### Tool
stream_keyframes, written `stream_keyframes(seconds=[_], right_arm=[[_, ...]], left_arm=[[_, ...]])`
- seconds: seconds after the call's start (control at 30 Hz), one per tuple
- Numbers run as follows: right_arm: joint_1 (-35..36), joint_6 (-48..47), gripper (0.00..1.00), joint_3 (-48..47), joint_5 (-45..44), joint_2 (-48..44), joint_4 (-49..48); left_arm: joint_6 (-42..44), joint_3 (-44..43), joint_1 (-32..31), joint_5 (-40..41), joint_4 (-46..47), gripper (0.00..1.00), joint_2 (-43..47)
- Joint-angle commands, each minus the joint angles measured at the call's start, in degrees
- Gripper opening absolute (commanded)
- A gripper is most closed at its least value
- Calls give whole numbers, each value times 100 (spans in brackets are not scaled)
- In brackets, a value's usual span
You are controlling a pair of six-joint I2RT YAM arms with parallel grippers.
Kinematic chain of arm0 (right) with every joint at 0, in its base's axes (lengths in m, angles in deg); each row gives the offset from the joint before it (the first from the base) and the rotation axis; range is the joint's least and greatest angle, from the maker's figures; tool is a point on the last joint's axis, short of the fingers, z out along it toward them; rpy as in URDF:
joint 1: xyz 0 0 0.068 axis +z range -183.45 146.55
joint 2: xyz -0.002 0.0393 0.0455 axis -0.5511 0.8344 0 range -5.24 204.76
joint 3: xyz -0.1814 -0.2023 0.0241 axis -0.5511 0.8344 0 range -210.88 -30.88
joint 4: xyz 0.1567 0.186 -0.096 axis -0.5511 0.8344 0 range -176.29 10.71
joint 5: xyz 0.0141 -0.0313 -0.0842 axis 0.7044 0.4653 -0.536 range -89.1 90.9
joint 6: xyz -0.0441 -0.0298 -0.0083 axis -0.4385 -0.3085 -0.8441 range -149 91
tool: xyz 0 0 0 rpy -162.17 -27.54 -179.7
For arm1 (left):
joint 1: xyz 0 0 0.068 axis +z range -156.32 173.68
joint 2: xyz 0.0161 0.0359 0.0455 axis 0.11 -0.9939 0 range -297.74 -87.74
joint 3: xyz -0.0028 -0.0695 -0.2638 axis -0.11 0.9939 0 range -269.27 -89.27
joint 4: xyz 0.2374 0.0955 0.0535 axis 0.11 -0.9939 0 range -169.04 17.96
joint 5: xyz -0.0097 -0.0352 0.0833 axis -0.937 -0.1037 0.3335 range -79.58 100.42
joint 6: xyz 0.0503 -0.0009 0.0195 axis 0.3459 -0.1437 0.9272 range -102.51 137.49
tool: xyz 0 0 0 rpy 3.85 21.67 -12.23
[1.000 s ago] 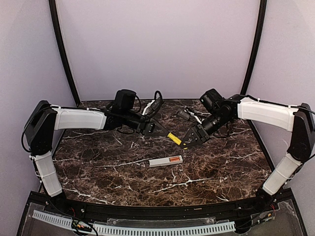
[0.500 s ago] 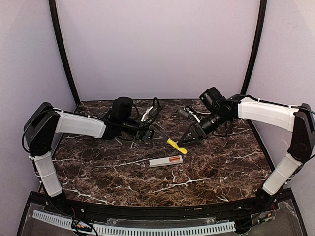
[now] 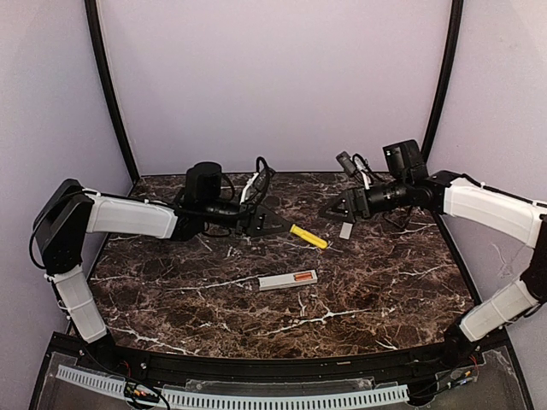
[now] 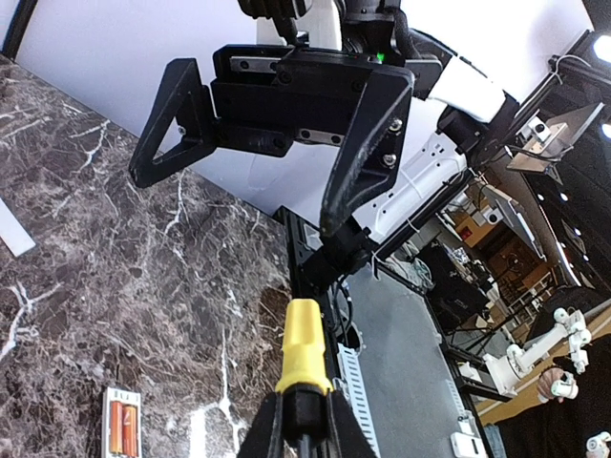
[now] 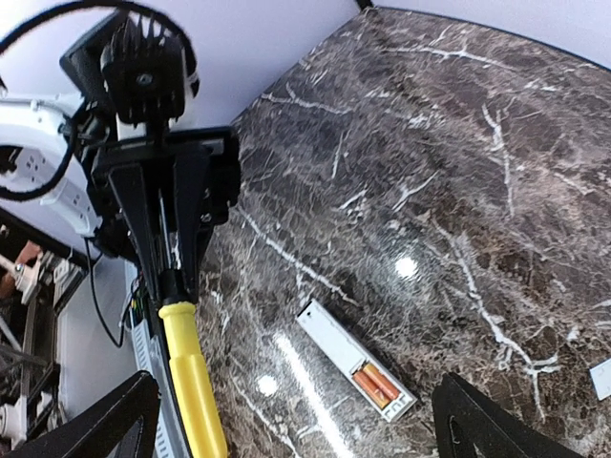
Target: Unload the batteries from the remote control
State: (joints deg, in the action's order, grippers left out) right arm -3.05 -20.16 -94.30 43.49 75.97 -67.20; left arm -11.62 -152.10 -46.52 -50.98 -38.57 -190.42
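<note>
The remote control [image 3: 288, 279] is a slim white bar lying flat on the marble, mid-table. Its recess faces up with the two orange batteries [image 3: 302, 277] side by side at its right end; the right wrist view shows the remote control [image 5: 344, 351] and the batteries [image 5: 375, 385] too. My left gripper [image 3: 282, 225] is shut on the dark shaft of a yellow-handled tool [image 3: 308, 237], which points right, above and behind the remote. In the left wrist view the tool [image 4: 304, 348] sticks out from the left gripper [image 4: 304, 415]. My right gripper [image 3: 328, 210] hangs open at the back right, apart from the tool.
A thin white cover strip [image 3: 346, 230] lies on the marble below the right gripper, right of the tool's tip. Cables trail from both wrists at the back of the table. Purple walls and black poles close the back and sides.
My right gripper has opened, let go of the tool and drawn back up and to the right. The left gripper keeps the tool and has barely moved.
</note>
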Motion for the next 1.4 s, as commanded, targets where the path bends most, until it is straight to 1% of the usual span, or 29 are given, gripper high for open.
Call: stream_keyframes(seconds=[0.0,0.1,0.2,0.3,0.43,0.57,0.73,0.97,1.07,1.2,1.37], right_arm=[[-179,918,99,350,-300,-382,-1317],[-203,1266,98,518,-428,-532,-1815],[-218,1752,99,810,-453,-679,-2540],[-218,2113,99,1043,-276,-705,-3240],[-218,2491,99,1239,-87,-690,-3868],[-203,2642,98,1290,7,-646,-4151],[-153,2790,93,1275,92,-504,-4415],[68,2860,78,1030,372,-142,-4688],[136,2900,68,958,401,-24,-4792],[168,2927,60,879,441,83,-4858],[186,2933,45,804,501,170,-4874]], left_arm=[[-228,44,91,326,581,0,218],[-510,34,119,582,948,0,203],[-772,16,128,696,1298,0,174],[-1006,-65,128,778,1589,0,98],[-1346,-186,133,932,1933,0,9],[-1710,-294,127,1124,2260,0,-116],[-1970,-391,127,1256,2568,0,-259],[-2344,-535,127,1273,3043,0,-482],[-2421,-580,124,1281,3112,0,-539],[-2431,-614,121,1293,3157,0,-588],[-2391,-625,123,1302,3132,0,-618]])
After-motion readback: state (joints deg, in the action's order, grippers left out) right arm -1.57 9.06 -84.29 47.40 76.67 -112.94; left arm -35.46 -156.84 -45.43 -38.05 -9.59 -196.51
